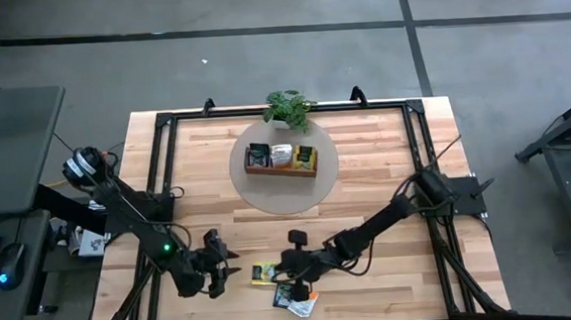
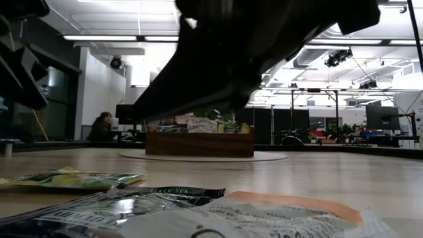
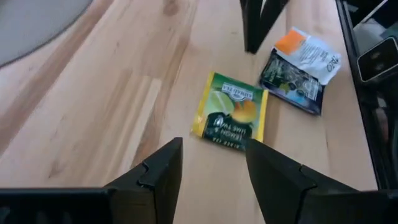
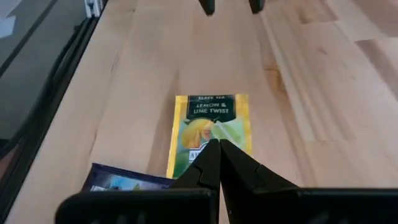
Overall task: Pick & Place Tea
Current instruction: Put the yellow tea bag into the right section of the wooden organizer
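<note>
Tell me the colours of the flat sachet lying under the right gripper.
Yellow-green sachet with dark label band; clearest in the right wrist view.

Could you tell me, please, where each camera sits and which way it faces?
High view: overhead, straight down on the table; both arms show.
Low view: table height, facing the wooden tray; a dark arm fills the top.
Left wrist view: past the open left end effector at the lemon sachet.
Right wrist view: past the shut right end effector, over the same lemon sachet.
Shared: both wrist views show that sachet and the dark sachet.
</note>
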{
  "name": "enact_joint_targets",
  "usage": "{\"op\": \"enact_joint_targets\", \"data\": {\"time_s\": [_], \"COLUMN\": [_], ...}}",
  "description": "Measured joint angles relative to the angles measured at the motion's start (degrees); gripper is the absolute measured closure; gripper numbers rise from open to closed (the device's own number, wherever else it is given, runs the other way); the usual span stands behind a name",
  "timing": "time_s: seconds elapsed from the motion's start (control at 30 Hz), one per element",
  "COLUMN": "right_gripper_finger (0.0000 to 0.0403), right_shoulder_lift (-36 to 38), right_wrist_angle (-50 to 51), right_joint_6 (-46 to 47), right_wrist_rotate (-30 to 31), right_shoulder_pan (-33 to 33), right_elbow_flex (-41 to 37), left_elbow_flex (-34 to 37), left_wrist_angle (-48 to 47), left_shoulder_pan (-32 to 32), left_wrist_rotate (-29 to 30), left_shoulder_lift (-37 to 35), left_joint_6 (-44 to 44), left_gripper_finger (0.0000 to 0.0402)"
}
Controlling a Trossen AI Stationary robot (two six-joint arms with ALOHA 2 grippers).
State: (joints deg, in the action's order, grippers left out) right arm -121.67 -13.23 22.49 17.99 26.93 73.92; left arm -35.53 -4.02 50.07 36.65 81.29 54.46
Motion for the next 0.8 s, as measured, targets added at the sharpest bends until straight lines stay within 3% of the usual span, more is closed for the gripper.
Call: {"op": "enact_joint_targets", "data": {"time_s": [0.37,0.8], "right_gripper_finger": [0.0402,0.0403], "right_shoulder_lift": [-3.50,-6.14], "right_wrist_angle": [1.47,-1.79], "right_joint_6": [1.89,2.76], "right_wrist_rotate": [0.30,-0.60], "right_shoulder_pan": [0.10,0.05], "right_elbow_flex": [1.72,1.80], "left_elbow_flex": [-0.02,-0.05], "left_wrist_angle": [11.50,11.65], "left_shoulder_pan": [-0.18,-0.18], "left_wrist_rotate": [-0.01,1.11], "left_shoulder_lift": [9.83,10.69], "left_joint_6": [0.08,2.28], "left_gripper_finger": [0.0228,0.0228]}}
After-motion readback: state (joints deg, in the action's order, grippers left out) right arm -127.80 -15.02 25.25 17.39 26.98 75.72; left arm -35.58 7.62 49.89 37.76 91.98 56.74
